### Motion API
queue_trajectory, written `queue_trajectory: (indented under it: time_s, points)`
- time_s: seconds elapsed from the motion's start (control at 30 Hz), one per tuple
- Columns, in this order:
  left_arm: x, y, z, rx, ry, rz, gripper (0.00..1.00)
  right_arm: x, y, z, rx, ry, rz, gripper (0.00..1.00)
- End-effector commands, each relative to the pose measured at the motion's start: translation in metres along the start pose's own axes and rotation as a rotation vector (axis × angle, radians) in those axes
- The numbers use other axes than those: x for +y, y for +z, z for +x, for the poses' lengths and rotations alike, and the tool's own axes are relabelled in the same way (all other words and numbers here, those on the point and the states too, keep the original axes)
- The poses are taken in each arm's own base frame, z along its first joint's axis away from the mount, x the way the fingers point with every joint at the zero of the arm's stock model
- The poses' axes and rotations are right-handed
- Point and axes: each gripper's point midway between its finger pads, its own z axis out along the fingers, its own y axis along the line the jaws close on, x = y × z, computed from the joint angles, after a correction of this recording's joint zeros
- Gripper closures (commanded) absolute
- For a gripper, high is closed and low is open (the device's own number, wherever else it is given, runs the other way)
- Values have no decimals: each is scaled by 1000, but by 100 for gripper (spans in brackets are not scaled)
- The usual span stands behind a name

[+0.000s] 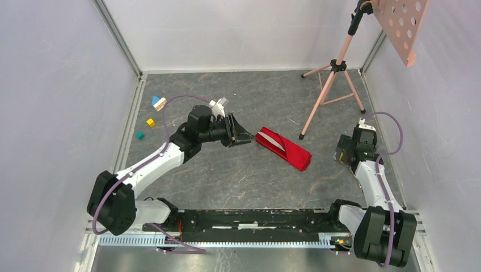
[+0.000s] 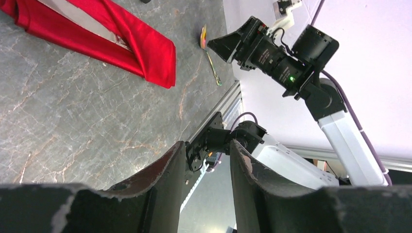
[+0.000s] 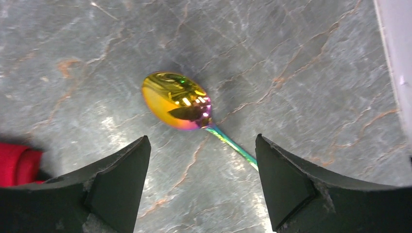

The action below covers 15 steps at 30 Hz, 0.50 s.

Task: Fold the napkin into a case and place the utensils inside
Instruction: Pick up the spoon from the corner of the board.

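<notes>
Closest in, my left tool (image 2: pixel 208 145) hangs spread, empty, near the bright red cloth case (image 1: pixel 283 148). Rightward, my right tool (image 3: pixel 201 141) gapes over the shiny gold metal spoon (image 3: pixel 177 101), flat on the grey marbled tabletop (image 3: pixel 291 58): stiff, slick, light, I judge; I'd pinch its thin neck.

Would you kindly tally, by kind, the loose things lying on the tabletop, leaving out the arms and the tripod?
Red napkin, folded: 1
Gold spoon: 1
Toy blocks: 4 (blue block, cream block, yellow block, teal block)
Total: 6
</notes>
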Motion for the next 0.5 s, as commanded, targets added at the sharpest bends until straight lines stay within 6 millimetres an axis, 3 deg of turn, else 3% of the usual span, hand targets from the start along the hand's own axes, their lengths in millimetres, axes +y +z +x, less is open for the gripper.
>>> queue_trajectory:
  time_s: [0.0, 0.33, 0.47]
  points:
    - [-6, -12, 15, 29, 45, 25, 54, -19, 7, -27, -83, -145, 82, 17]
    - [-29, -33, 23, 39, 80, 92, 51, -20, 35, -3, 22, -104, -9, 15]
    - [-27, -42, 31, 45, 83, 80, 50, -5, 42, 11, 84, -79, -100, 22]
